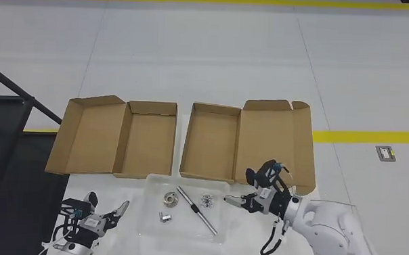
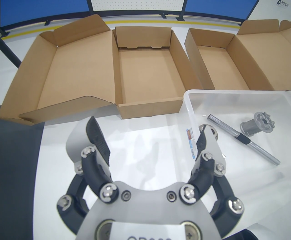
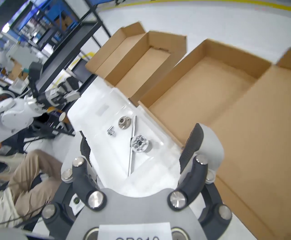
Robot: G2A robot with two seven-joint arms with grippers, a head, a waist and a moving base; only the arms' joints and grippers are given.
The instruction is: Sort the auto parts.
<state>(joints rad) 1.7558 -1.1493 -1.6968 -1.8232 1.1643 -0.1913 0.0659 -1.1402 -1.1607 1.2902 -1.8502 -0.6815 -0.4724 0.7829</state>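
The floor [image 1: 214, 53] is pale grey with yellow lines [image 1: 367, 136] (one far, one nearer); blue panels [image 2: 34, 11] and a black rack [image 3: 68, 48] stand at the edges.

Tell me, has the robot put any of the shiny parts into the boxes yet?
Not yet. Done: nothing, the left box and right box are both empty. In hand: nothing, the left gripper and right gripper are open. Left to do: all four parts in the clear tray, the rod, flanged disc, toothed hub and small fitting.

rod [image 1: 196, 210] — polished metal | tray [image 1: 189, 178] — clear plastic | matt cardboard box [image 1: 146, 142]
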